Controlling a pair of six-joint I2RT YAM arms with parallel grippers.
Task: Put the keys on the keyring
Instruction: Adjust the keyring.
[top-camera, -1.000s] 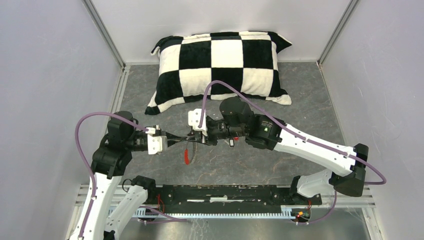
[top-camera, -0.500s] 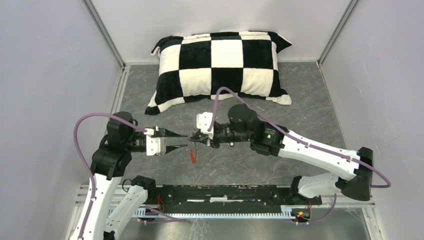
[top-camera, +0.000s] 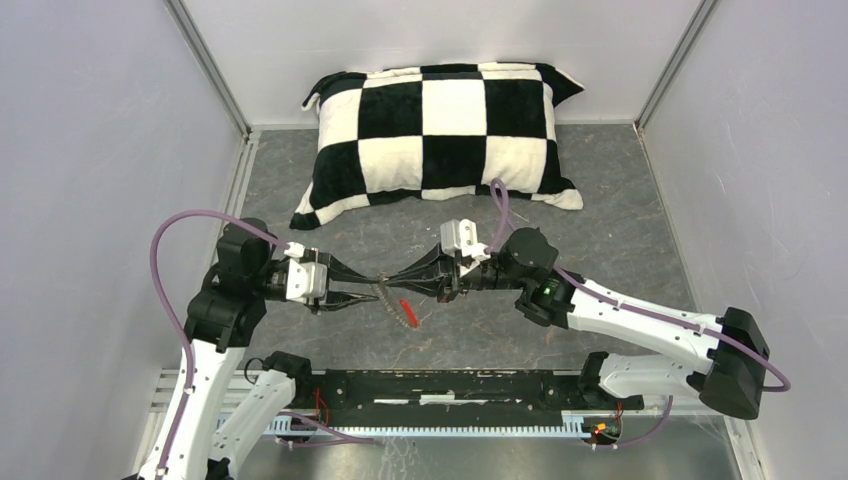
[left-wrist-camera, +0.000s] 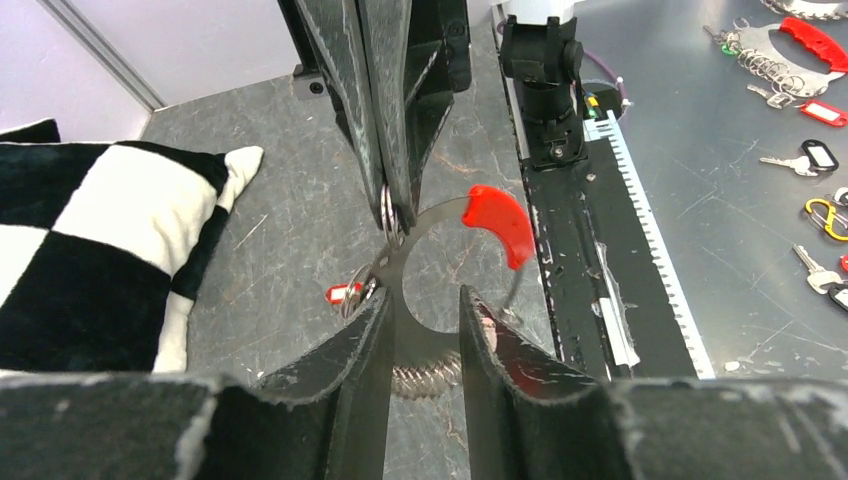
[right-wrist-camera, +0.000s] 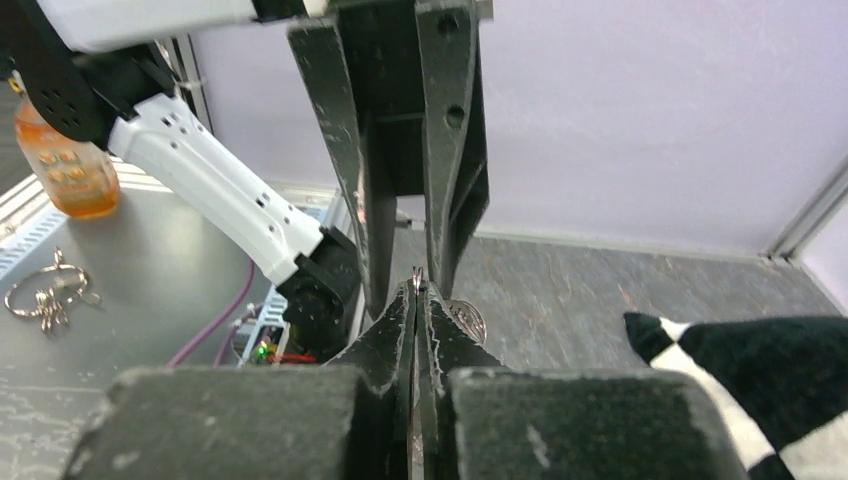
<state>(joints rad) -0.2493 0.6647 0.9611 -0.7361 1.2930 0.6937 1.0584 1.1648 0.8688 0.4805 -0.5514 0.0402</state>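
Grey table (top-camera: 620, 200), keyring (top-camera: 404, 306) pinched (right gripper (top-camera: 388, 281))

1 overhead view looks down; 2 close wrist views face each other's jaws.

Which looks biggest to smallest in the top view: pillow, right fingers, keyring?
1. pillow: largest by far.
2. right fingers: much smaller.
3. keyring: looks smallest, but its upper end is hidden where the fingers meet, so its place below the fingers is unsure.
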